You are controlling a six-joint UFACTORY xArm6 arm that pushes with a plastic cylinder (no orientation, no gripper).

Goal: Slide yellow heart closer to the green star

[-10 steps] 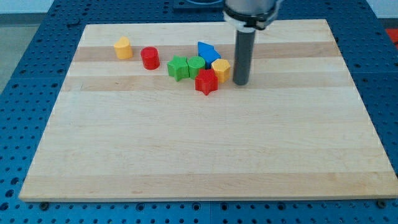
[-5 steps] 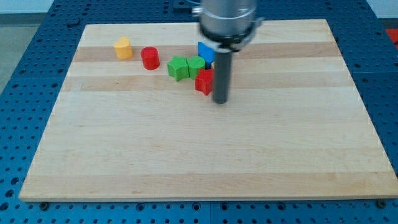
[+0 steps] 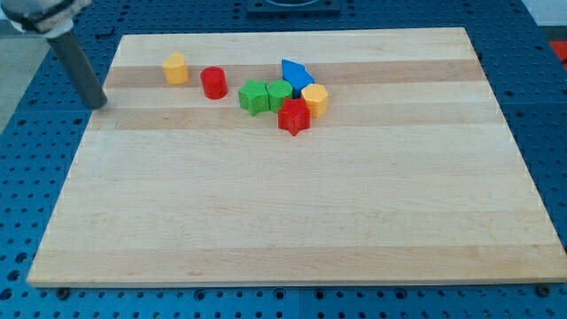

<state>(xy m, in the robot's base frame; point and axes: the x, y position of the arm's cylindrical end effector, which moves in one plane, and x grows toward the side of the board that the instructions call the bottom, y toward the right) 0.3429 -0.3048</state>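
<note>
The yellow heart (image 3: 175, 67) lies near the board's top left. The green star (image 3: 253, 97) lies to its right, at the left end of a cluster, with a red cylinder (image 3: 213, 82) between the two. My tip (image 3: 97, 105) rests at the board's left edge, left of and slightly below the yellow heart, touching no block.
The cluster also holds a green cylinder (image 3: 279, 92), a blue triangle (image 3: 296, 73), a yellow hexagon (image 3: 314, 99) and a red star (image 3: 293, 117). The wooden board (image 3: 292, 221) lies on a blue perforated table.
The rod swept from the cluster's right side, past its bottom, far to the view's left edge of the board. No block has visibly moved.
</note>
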